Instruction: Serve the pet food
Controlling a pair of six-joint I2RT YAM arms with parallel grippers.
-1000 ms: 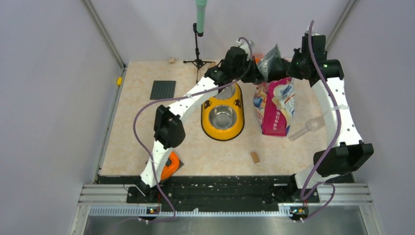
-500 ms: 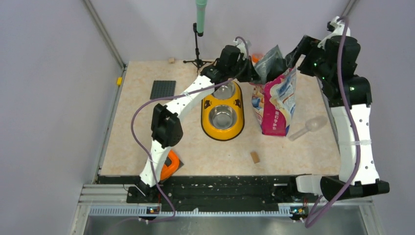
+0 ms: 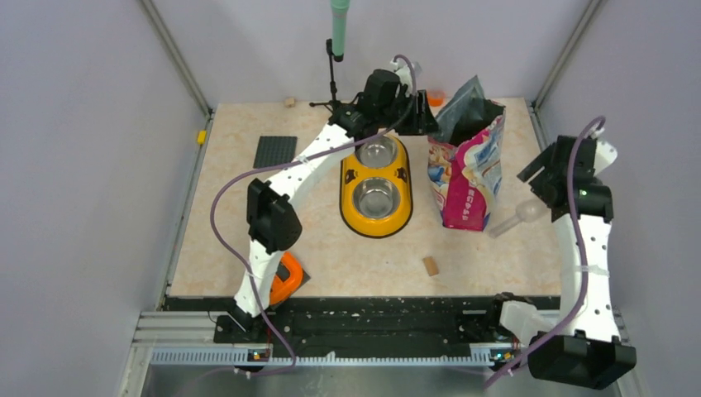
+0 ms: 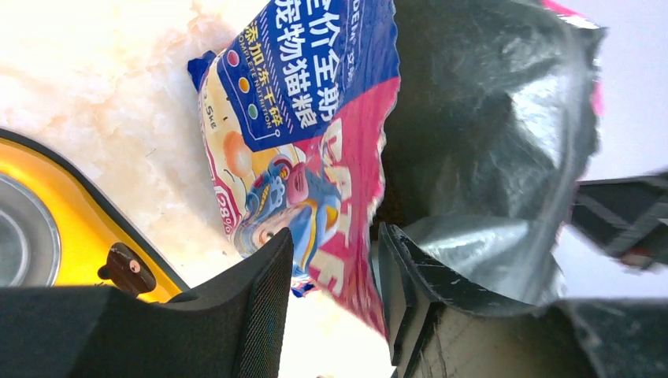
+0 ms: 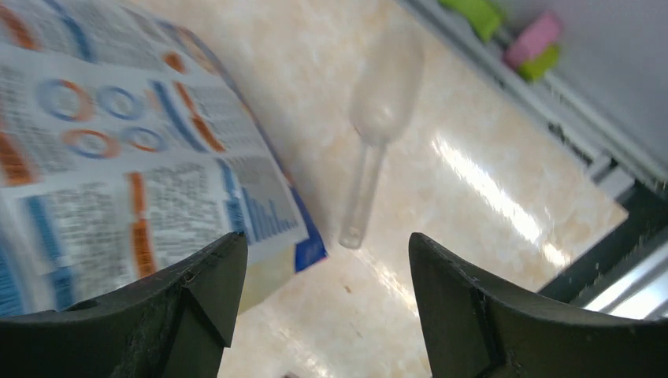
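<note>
The magenta-pink pet food bag (image 3: 463, 178) stands upright beside the bowls with its silver-lined mouth wide open. The pet food itself is hidden inside. My left gripper (image 3: 423, 124) is at the bag's top left edge. In the left wrist view its jaws (image 4: 335, 236) are apart, with the bag's (image 4: 307, 118) pink edge loose between them. My right gripper (image 3: 537, 175) hangs open and empty to the right of the bag. In its wrist view (image 5: 327, 240) it looks down on the clear plastic scoop (image 5: 378, 102) lying by the bag's bottom corner (image 5: 118, 157).
A yellow double bowl (image 3: 355, 207) with two steel dishes lies left of the bag. A tan wooden block (image 3: 430, 265) sits near the front. A black plate (image 3: 274, 151), an orange object (image 3: 287, 279) and a tripod stand (image 3: 335, 99) are on the left and back.
My right gripper let go of the bag's top and swung down and right to above the scoop. The left gripper's jaws came apart at the bag's edge. The bag stays upright.
</note>
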